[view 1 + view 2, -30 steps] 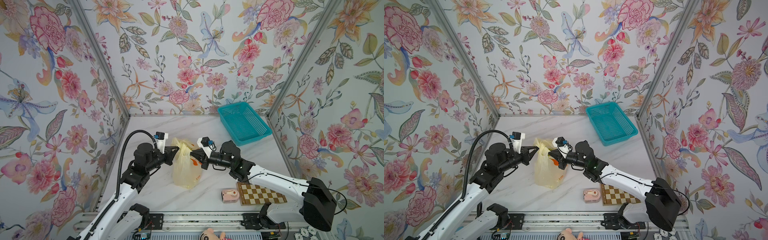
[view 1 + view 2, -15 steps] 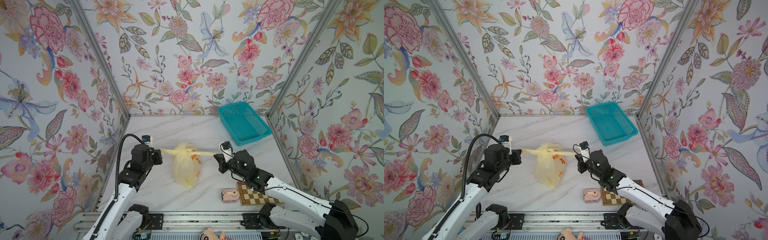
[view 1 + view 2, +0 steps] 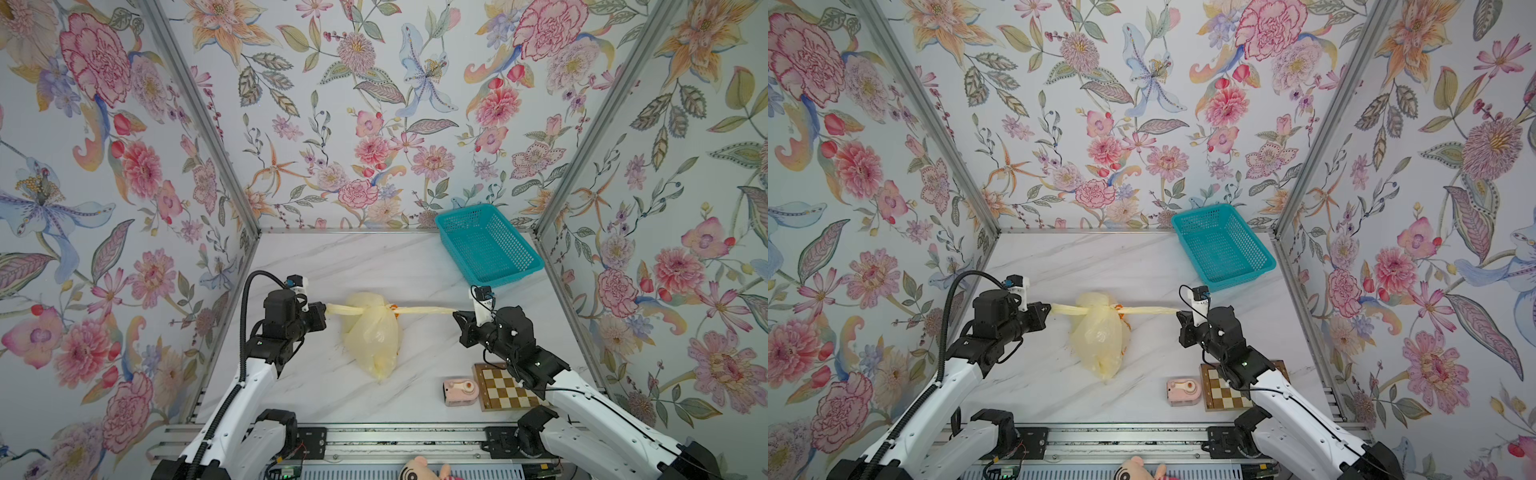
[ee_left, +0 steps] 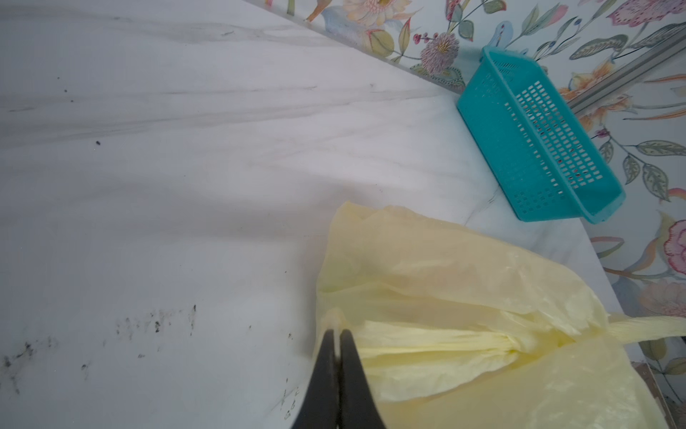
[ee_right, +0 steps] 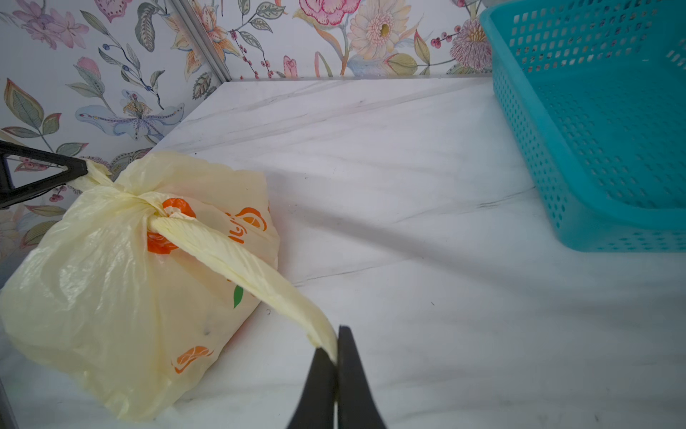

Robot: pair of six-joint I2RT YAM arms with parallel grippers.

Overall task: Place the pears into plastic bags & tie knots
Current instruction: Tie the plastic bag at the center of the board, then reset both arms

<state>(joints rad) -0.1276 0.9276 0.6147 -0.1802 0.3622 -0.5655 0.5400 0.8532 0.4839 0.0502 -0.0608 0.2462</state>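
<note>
The pale-yellow plastic bag lies bulging on the marble table, its two handles crossed in a knot at its top. Orange fruit prints show on its side. My left gripper is shut on the handle stretched to the left. My right gripper is shut on the handle stretched to the right. Both handles are pulled taut in a straight line. The pears are hidden inside the bag.
A teal mesh basket stands at the back right corner. A small pink toy and a checkered board lie at the front right, the board partly under my right arm. Floral walls close the table on three sides.
Both grippers have moved apart, left one leftward and right one rightward, each keeping its handle. The handles have gone from slack to taut and the knot has drawn tight.
</note>
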